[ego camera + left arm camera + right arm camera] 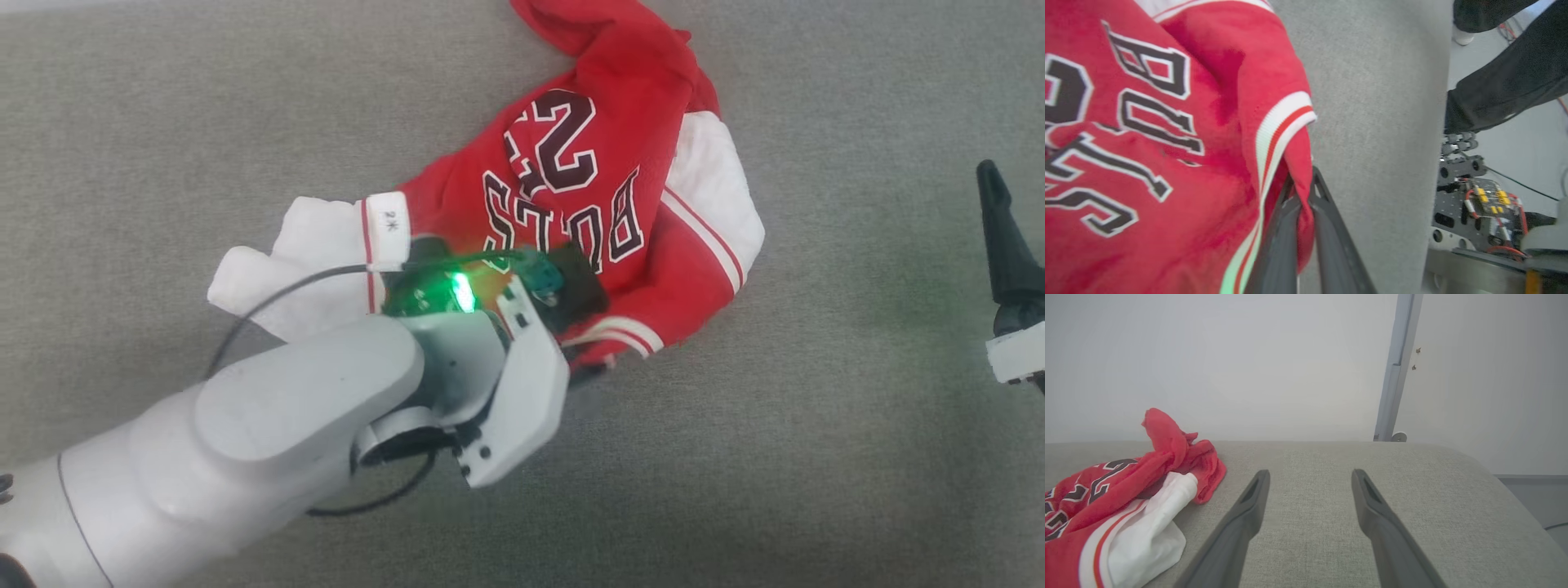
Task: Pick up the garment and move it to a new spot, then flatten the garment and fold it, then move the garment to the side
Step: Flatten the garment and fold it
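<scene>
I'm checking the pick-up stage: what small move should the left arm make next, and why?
Probably a short lift straight up. The left gripper is shut on a red fold of the garment beside its striped trim, while the rest lies crumpled on the grey surface. The right gripper is open and apart from it.

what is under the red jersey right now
The garment lies crumpled on the grey fabric surface, which shows around it. The left tool is shut on its striped hem. Anything beneath the folds is covered.
</scene>
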Controlling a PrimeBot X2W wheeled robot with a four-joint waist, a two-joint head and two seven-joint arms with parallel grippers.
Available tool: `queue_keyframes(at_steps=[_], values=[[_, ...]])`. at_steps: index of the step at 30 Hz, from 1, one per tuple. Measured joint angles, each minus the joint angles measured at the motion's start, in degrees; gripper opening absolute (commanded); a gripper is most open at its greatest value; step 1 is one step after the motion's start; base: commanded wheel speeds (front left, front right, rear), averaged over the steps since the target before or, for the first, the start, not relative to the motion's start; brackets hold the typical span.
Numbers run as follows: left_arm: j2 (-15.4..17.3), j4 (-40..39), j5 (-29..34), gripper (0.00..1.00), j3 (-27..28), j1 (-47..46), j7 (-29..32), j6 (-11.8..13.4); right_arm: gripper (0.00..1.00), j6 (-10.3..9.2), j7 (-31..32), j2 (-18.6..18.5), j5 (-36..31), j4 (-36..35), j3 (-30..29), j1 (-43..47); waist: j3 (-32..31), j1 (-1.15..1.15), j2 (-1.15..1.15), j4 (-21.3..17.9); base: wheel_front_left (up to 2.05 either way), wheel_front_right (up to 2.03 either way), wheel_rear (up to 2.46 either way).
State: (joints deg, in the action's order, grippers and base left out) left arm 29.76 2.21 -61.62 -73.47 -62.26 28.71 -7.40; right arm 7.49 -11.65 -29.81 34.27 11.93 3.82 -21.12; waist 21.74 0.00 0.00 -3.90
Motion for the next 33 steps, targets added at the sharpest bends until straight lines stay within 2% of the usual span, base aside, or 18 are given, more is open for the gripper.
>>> queue_keyframes(at_steps=[2, 6, 11, 14, 19, 22, 25, 28, 29, 33], values=[[0.1, 2.1, 2.7, 1.0, 0.0, 0.0, -2.8, 0.0, 1.0, 0.0, 1.3, -0.7, 0.0, -0.5, 0.8, 0.1, -0.2, 0.0, 0.0, 0.4, 0.0, 0.0, 0.0], [0.1, 5.0, 2.6, 1.0, 0.0, 0.7, -9.5, 0.0, 1.0, 0.0, 5.3, -2.9, 0.3, -1.5, 4.0, 0.1, -1.1, 0.0, 0.0, 1.5, 0.0, 0.0, 0.0], [0.9, 6.9, 1.9, 1.0, 1.8, 4.2, -18.9, 0.1, 1.0, 0.0, 13.6, -8.1, 1.1, -2.7, 9.8, -0.3, -2.4, 0.0, 0.0, 4.0, 0.0, 0.0, 0.0], [0.6, 7.2, 2.5, 1.0, 3.9, 7.2, -25.8, 2.6, 1.0, 0.01, 19.5, -11.9, 2.5, -3.5, 13.8, -1.3, -3.2, 0.0, 0.0, 6.2, 0.0, 0.0, 0.0], [-1.1, 8.7, 4.9, 1.0, 7.5, 13.9, -39.3, 9.5, 1.0, 0.01, 33.0, -17.6, 8.7, -5.0, 20.9, -3.4, -4.2, 0.0, 0.0, 10.5, 0.0, 0.0, 0.0], [-2.7, 9.9, 5.5, 1.0, 9.8, 18.6, -42.9, 12.3, 1.0, 0.01, 38.1, -19.6, 12.7, -5.3, 21.7, -5.2, -4.5, 0.0, 0.0, 13.4, 0.0, 0.0, 0.0], [-4.1, 10.6, 7.1, 1.0, 14.3, 23.2, -43.5, 14.4, 1.0, 0.04, 42.3, -21.3, 14.3, -4.9, 22.0, -6.5, -4.7, 0.0, 0.0, 16.2, 0.0, 0.0, 0.0], [-6.6, 8.6, 12.2, 1.0, 22.8, 28.6, -43.7, 15.7, 1.0, 0.03, 46.6, -22.3, 16.8, -4.0, 22.2, -6.5, -4.8, 0.0, 0.0, 18.7, 0.0, 0.0, 0.0], [-8.3, 7.1, 15.6, 1.0, 29.2, 33.3, -43.7, 16.2, 1.0, 0.03, 48.8, -22.4, 18.0, -3.6, 22.2, -6.6, -4.7, 0.0, 0.0, 20.2, 0.0, 0.0, 0.0], [-12.3, 4.7, 21.6, 1.0, 39.5, 41.3, -43.7, 14.3, 1.0, 0.0, 51.1, -22.5, 18.1, -1.5, 22.2, -7.3, -4.4, 0.0, 0.0, 22.4, 0.0, 0.0, 0.0]])
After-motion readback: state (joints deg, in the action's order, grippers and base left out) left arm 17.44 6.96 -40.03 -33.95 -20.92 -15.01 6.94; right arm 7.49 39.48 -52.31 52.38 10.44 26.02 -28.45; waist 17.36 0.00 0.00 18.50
